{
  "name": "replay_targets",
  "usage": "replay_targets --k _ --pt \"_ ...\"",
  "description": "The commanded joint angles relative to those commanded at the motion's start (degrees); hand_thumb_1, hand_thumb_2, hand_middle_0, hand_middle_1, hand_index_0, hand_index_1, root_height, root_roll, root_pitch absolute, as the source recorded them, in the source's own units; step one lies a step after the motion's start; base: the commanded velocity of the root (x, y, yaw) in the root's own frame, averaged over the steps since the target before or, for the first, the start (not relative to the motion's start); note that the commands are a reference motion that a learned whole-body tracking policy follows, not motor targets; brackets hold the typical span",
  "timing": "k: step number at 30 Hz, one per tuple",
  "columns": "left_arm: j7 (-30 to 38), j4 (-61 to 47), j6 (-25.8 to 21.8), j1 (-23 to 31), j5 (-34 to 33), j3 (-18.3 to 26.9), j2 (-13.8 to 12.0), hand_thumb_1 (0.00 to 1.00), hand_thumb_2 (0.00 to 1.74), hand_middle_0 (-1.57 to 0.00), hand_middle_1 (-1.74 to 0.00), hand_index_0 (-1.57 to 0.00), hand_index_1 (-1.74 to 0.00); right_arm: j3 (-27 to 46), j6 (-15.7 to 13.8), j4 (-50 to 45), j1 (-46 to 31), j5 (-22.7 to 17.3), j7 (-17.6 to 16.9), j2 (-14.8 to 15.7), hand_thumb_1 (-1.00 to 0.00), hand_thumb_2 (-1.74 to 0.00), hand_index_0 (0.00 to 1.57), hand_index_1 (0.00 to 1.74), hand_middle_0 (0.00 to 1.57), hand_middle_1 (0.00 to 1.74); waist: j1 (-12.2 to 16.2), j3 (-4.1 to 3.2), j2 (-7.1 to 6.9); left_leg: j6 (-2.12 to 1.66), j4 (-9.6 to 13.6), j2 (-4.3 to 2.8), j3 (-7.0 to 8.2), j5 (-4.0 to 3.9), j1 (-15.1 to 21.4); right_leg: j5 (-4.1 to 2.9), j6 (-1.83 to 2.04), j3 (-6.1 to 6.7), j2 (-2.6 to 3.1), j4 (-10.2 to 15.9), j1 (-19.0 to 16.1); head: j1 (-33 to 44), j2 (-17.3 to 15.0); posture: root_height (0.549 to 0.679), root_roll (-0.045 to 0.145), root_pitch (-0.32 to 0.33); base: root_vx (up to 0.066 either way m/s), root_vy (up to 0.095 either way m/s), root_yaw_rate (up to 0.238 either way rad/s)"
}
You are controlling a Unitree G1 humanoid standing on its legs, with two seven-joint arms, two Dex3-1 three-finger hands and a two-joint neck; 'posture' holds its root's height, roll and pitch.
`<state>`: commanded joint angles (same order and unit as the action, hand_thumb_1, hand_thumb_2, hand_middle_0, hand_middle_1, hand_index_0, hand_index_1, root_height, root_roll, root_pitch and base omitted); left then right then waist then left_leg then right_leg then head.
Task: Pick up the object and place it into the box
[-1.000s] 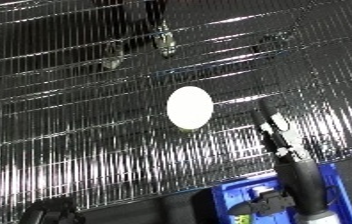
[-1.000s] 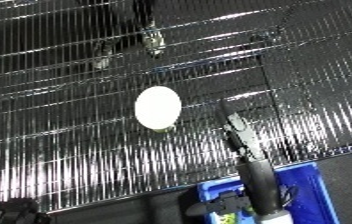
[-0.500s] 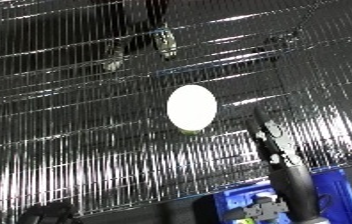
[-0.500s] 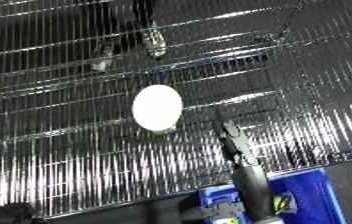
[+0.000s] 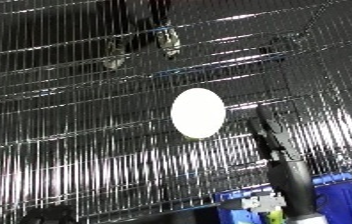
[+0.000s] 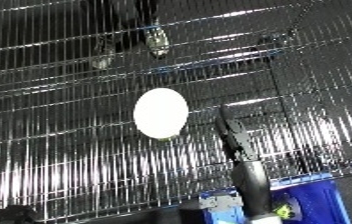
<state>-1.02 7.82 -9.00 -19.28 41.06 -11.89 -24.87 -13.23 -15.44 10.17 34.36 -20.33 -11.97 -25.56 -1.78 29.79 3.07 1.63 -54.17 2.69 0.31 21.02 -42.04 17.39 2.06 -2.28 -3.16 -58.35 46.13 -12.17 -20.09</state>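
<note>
White oval object (image 5: 198, 112) lying mid-scene on the wire shelf (image 5: 57, 165). Just right of it and slightly nearer, right hand (image 5: 271, 135) reaching up from the lower edge, fingers straight, holding nothing, apart from the object. Blue bin (image 6: 319, 202) at the near right edge, under the forearm. Left hand out of sight. No readable writing anywhere.

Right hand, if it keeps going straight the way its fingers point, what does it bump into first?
Probably only the wire shelf. The right hand points up the view with straight fingers, passing just right of the white oval object, though depth is hard to judge.
</note>
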Motion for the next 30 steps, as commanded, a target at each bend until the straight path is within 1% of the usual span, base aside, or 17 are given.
replay_targets --k 4,9,14,18,24,30 --pt "0.1 0.5 0.3 -1.1 0.3 -0.5 -0.1 1.00 1.74 -1.57 -1.74 -1.57 -1.74 -0.3 -0.3 2.5 2.9 -0.7 -0.5 -0.3 0.00 0.00 0.00 0.00 0.00 0.00 -0.5 0.00 0.34 0.12 -0.5 0.12 -0.01 0.18 -0.6 0.06 -0.03 -0.04 -0.04 -0.5 0.7 -1.3 0.0 0.595 0.041 0.151 0.011 0.009 0.044" --pt "0.1 1.2 0.6 -2.2 0.8 -1.0 -0.3 1.00 1.74 -1.57 -1.74 -1.57 -1.74 -0.9 -0.4 5.2 6.2 -1.4 -0.4 -0.7 0.00 0.00 0.00 0.00 0.00 0.00 -1.0 0.00 0.72 0.29 -1.2 0.30 -0.08 0.36 -1.5 0.19 -0.17 -0.12 -0.10 -1.2 1.7 -2.8 -0.1 0.593 0.041 0.156 0.014 0.008 0.045" --pt "0.4 1.6 0.6 -3.1 1.5 -1.9 -0.4 1.00 1.74 -1.57 -1.74 -1.57 -1.74 -2.0 -1.0 8.0 9.3 -1.8 -0.5 -1.4 0.00 0.00 0.00 0.00 0.00 0.00 -1.6 0.00 1.08 0.40 -1.7 0.43 -0.23 0.43 -2.4 0.37 -0.33 -0.22 -0.08 -1.8 2.6 -4.3 -0.2 0.590 0.042 0.163 0.005 0.001 0.052" --pt "0.5 2.0 0.7 -3.9 2.0 -2.5 -0.5 1.00 1.74 -1.57 -1.74 -1.57 -1.74 -2.9 -1.5 10.7 12.0 -2.2 -0.1 -1.9 0.00 0.00 0.00 0.00 0.00 0.00 -2.0 0.00 1.32 0.53 -2.1 0.56 -0.36 0.56 -2.9 0.51 -0.46 -0.29 0.02 -2.1 3.2 -5.9 0.0 0.589 0.042 0.167 0.005 -0.005 0.044" --pt "0.7 2.8 0.6 -5.2 2.7 -3.4 -0.6 1.00 1.74 -1.57 -1.74 -1.57 -1.74 -4.8 -1.1 14.9 16.2 -3.2 0.3 -2.5 0.00 0.00 0.00 0.00 0.00 0.00 -2.5 0.00 1.73 0.76 -2.5 0.77 -0.41 0.62 -3.7 0.69 -0.77 -0.43 0.22 -2.6 4.0 -7.8 0.0 0.586 0.042 0.174 -0.001 0.001 0.035" --pt "0.6 3.6 0.2 -6.0 3.6 -4.1 -1.0 1.00 1.74 -1.57 -1.74 -1.57 -1.74 -6.5 -1.2 18.8 19.3 -4.8 0.7 -3.0 0.00 0.00 0.00 0.00 0.00 0.00 -3.0 0.00 2.14 0.89 -3.0 1.00 -0.48 0.82 -4.3 0.90 -1.03 -0.53 0.34 -3.1 4.6 -9.3 0.3 0.585 0.043 0.178 -0.002 -0.002 0.037"
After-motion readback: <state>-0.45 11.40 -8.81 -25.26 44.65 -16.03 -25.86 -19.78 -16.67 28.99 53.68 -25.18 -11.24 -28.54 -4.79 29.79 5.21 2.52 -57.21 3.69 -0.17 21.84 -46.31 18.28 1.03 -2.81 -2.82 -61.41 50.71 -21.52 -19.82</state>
